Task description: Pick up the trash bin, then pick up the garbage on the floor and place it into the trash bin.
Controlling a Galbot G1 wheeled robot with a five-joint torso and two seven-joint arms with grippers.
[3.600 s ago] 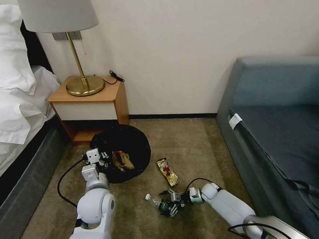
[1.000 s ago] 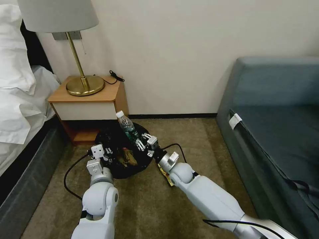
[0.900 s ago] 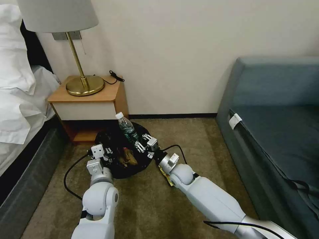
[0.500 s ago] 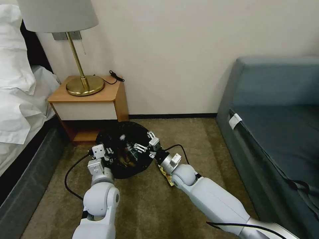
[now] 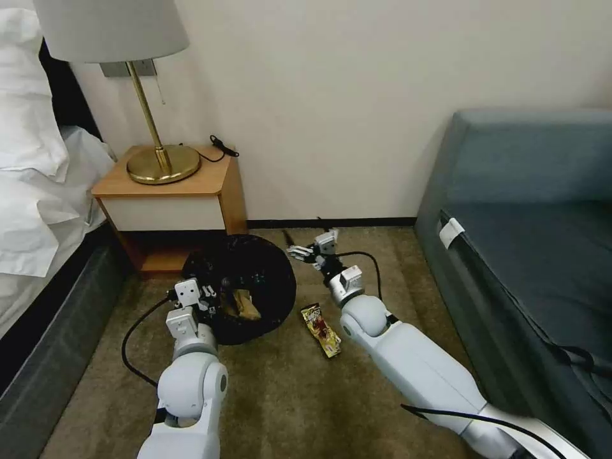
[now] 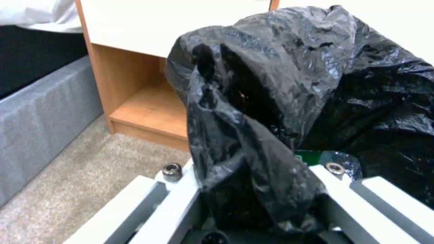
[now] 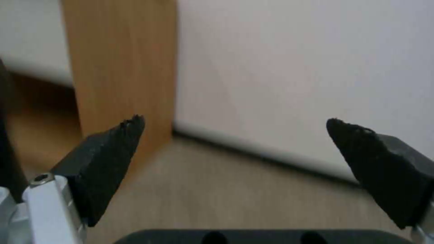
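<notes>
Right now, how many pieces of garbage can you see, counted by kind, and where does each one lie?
Snack wrapper: 1, on the carpet beside the trash bin.
Crumpled brown paper bag: 1, inside the bin.
Bottle with green label: 1, inside the bin, mostly hidden by the black bag.
Total: 3.

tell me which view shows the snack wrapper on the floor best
The head view: the snack wrapper lies flat on the carpet between the trash bin and the right arm. The left wrist view faces the bin's black bag; the right wrist view looks past open fingers at the wall.
</notes>
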